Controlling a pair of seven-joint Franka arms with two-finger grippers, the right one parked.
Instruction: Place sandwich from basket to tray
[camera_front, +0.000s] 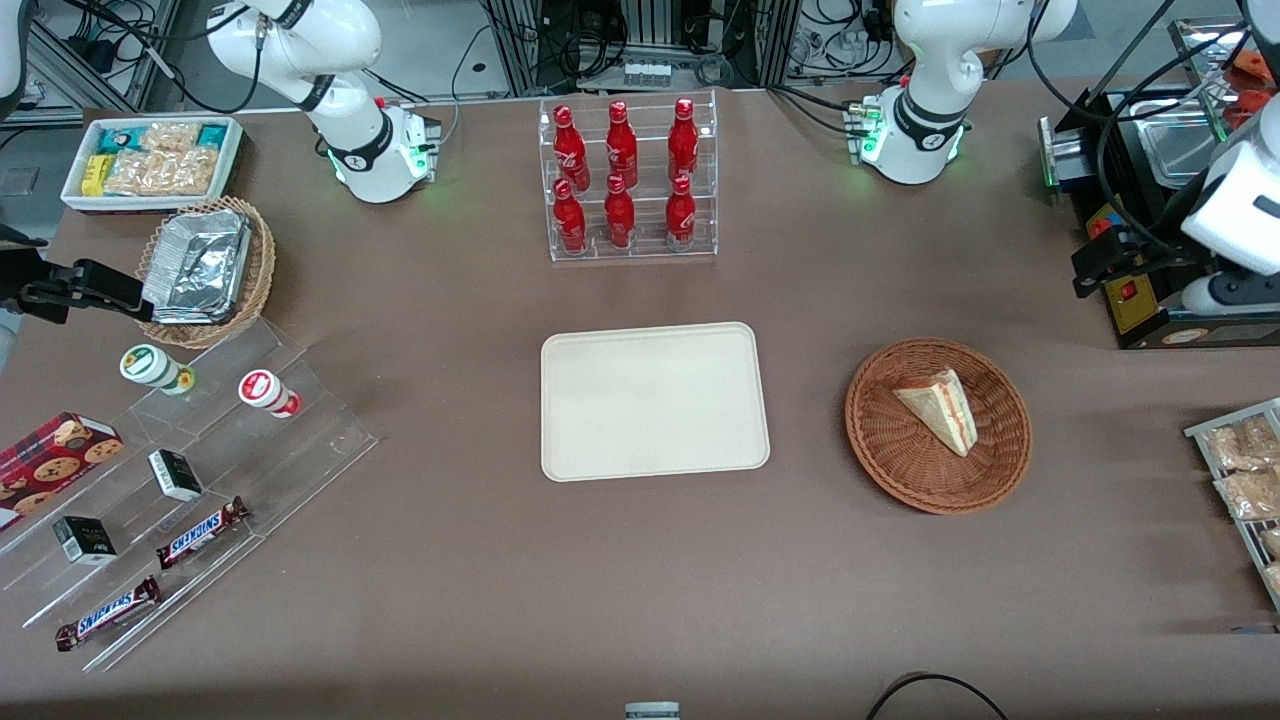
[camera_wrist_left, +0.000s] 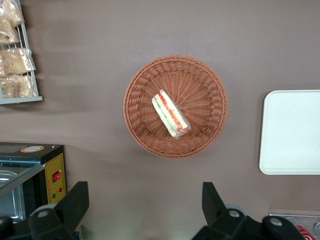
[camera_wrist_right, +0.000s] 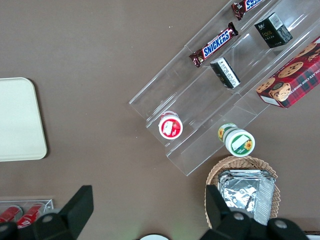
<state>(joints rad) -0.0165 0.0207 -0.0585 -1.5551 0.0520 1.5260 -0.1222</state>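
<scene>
The table (camera_front: 640, 600) is covered in a brown cloth. Near the front camera, at the frame's lower left, chocolate bars (camera_front: 200, 532) lie on a clear stepped stand (camera_front: 200, 470); the stand is cut off by the frame edge. A wire rack of snack bags (camera_front: 1245, 480) at the right edge is also cut off.

At the frame's centre lies the tray (camera_front: 655, 400), bare. Beside it, toward the working arm's end of the table, sits the basket (camera_front: 938, 425). The sandwich (camera_front: 938, 408) lies inside the basket, resting on its side; in the left wrist view its red and green filling edge faces up.

The gripper (camera_wrist_left: 145, 210) hangs above the table, clear of the basket, its two fingers (camera_wrist_left: 75, 202) spread wide apart and holding nothing. In the front view the arm behind the gripper is cut off at the right frame edge.

Farther from the camera, a clear rack of red bottles (camera_front: 625, 180) stands upright.
</scene>
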